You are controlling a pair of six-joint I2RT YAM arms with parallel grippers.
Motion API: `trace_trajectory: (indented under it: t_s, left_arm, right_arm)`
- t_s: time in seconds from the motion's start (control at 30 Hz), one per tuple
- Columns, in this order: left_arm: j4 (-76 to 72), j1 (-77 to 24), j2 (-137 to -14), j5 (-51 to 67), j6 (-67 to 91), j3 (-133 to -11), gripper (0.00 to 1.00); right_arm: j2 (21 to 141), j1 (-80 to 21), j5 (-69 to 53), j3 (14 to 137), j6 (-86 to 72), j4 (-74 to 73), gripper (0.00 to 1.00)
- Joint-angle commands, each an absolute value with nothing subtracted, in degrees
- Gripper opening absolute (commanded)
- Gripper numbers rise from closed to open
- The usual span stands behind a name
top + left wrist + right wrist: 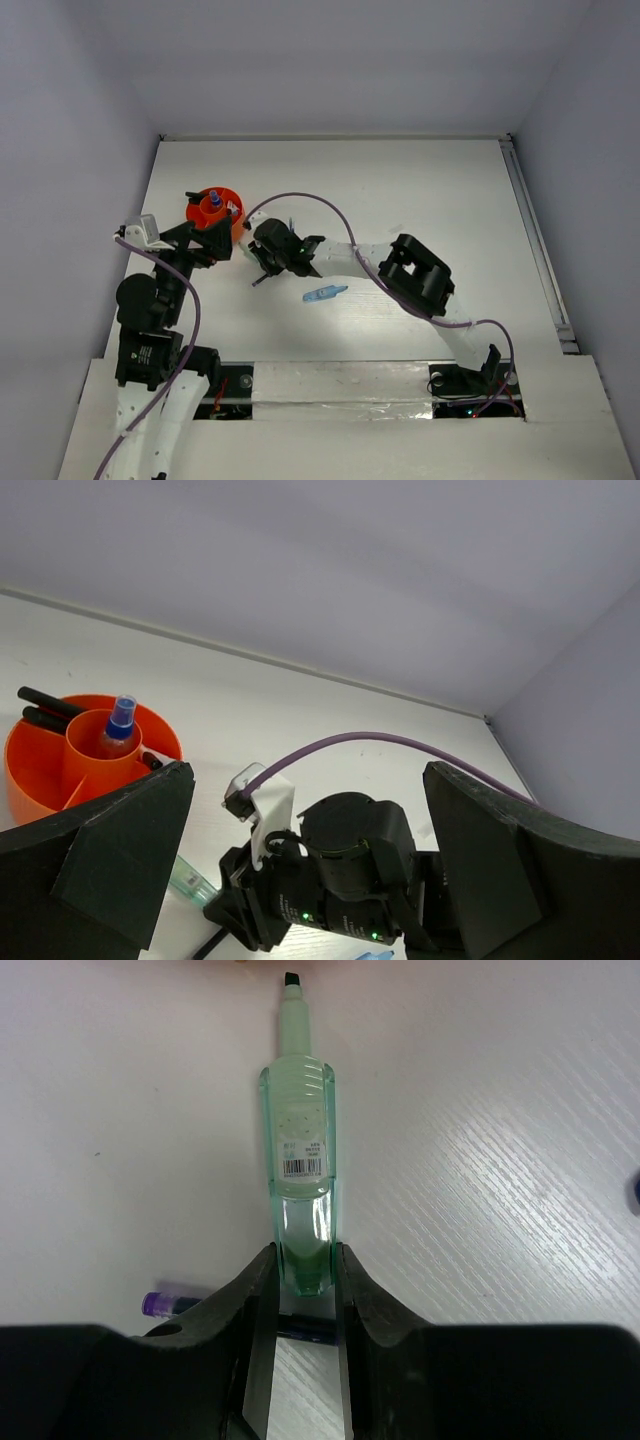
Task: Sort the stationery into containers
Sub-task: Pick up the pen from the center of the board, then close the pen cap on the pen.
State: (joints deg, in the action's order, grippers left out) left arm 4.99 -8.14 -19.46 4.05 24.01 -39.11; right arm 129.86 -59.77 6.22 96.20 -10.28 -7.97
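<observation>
the left gripper point(310, 768) is spread wide, its two black fingers point(110, 860) far apart, holding and touching nothing. in the top view it hovers at the 6 o'clock side of the small round orange plastic cup with inner dividers point(25, 780), which stands toward 10 o'clock on the white table point(420, 190). the tiny clear bottle with a blue cap point(120, 725) stands upright in the cup's centre compartment, and thin black pens point(45, 708) lean in the outer ring. the left arm rises from its base at 7 o'clock, folded tight, with the wrist pointing toward 2 o'clock.

the right gripper point(307, 1260) is clenched on the translucent pale green marker point(303, 1140). both fingers press on the sides of the marker's rear end. in the right wrist view the marker runs away from the jaws toward 12 o'clock, its dark chisel tip bare, and it lies along the table as far as can be told. a pen end with a purple cap point(165, 1303) pokes out from under the left finger at 8 o'clock. the right arm leaves its base at 5 o'clock, bends at the elbow, and stretches its forearm toward 9 o'clock, so the gripper sits just at 4 o'clock of the cup.

a light blue marker point(325, 294) lies loose on the table at 4 o'clock of the right gripper, apart from it.
</observation>
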Motion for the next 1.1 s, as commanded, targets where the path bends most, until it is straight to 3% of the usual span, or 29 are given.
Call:
trace_trajectory:
  t_s: [0.0, 0.07, 0.53, 0.73, 1.07]
  left_arm:
    - [1.49, -7.73, -20.3, 4.39, 24.52, -38.76, 0.99]
    - [1.23, -7.73, -20.13, 4.48, 24.7, -38.5, 0.99]
    - [-2.98, -7.73, -23.47, 12.03, 29.44, -34.63, 0.97]
    - [-6.58, -7.73, -23.82, 16.78, 34.61, -27.52, 0.95]
    - [-15.81, -8.35, -30.23, 21.27, 39.55, -20.75, 0.79]
  right_arm:
    - [126.4, -60.82, 5.98, 94.32, -10.2, -3.53, 0.14]
    - [122.71, -60.82, 5.63, 91.08, -10.28, -1.59, 0.1]
    - [105.13, -60.82, 6.06, 75.95, -13.18, 4.04, 0.08]
    - [99.24, -60.82, 8.53, 73.92, -12.74, 3.52, 0.07]
    - [94.84, -60.21, 7.65, 71.54, -13.1, 3.43, 0.07]
